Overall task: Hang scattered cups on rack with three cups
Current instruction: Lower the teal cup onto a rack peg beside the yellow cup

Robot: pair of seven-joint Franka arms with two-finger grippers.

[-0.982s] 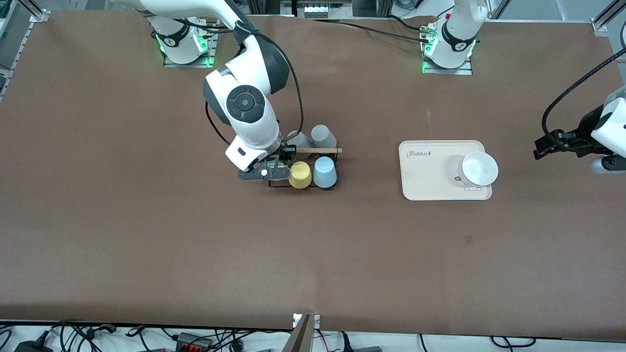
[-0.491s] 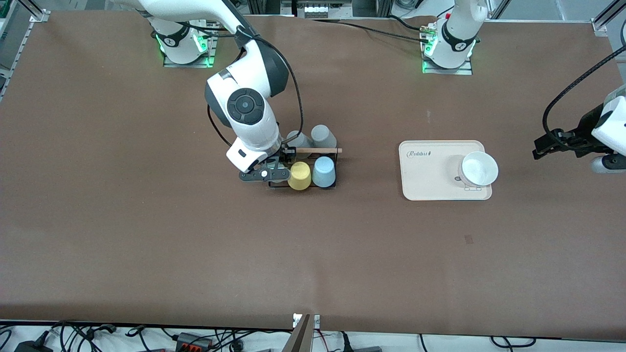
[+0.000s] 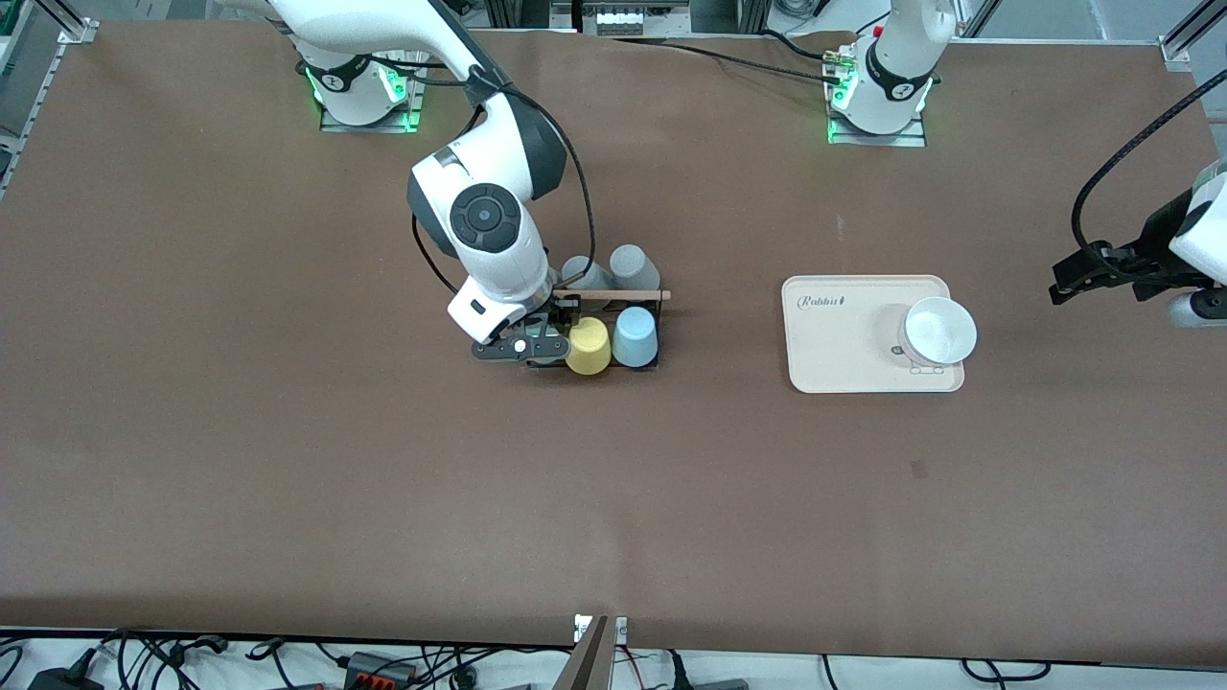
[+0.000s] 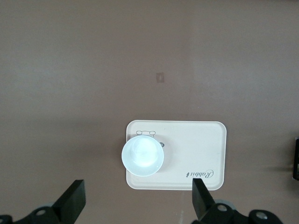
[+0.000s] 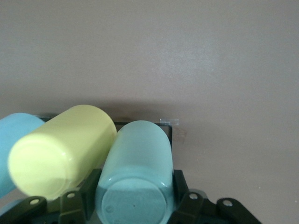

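My right gripper (image 3: 522, 347) is shut on the pale sage green cup (image 5: 135, 172), holding it bottom-up at the rack's (image 3: 654, 326) end toward the right arm, right beside the yellow cup (image 3: 588, 345). In the front view my hand hides the green cup. In the right wrist view the fingers (image 5: 183, 190) clamp its sides. The light blue cup (image 3: 636, 336) sits bottom-up on the rack next to the yellow one. My left gripper (image 3: 1059, 278) is open and empty, in the air over the table at the left arm's end; its fingers (image 4: 202, 198) show wide apart.
Two grey cups (image 3: 634, 266) sit on the rack's row farther from the front camera, past the wooden rod (image 3: 623, 295). A beige tray (image 3: 834, 345) lies toward the left arm's end, with a pale whitish cup (image 3: 937, 331) standing upright on it, also in the left wrist view (image 4: 142, 155).
My right gripper has moved slightly down with the green cup. My left gripper has drifted a little toward the table's end.
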